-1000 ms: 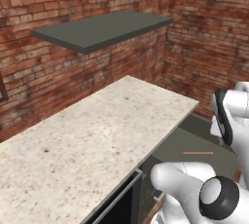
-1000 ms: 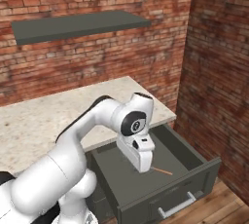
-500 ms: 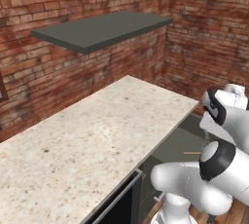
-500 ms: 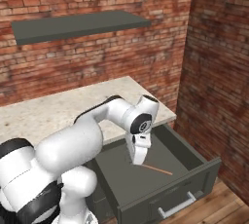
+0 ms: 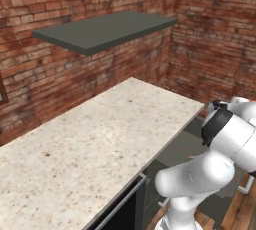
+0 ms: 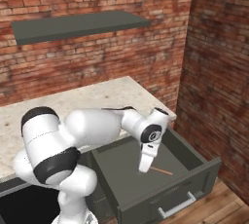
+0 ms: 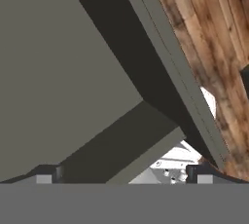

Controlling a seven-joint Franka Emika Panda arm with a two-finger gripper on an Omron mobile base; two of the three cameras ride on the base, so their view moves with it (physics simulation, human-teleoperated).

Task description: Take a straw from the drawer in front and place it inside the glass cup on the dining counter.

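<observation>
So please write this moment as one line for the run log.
phase: reaching | drawer: open | straw: flat on drawer floor, not gripped | gripper: above drawer, not yet at straw

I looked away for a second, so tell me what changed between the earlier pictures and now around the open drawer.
The end effector has moved above the drawer, and its tip is not yet at the straw. Nothing has been grasped yet. The straw lies flat where it was, the drawer remains open, and the beige counter and dark shelf are unchanged.
</observation>
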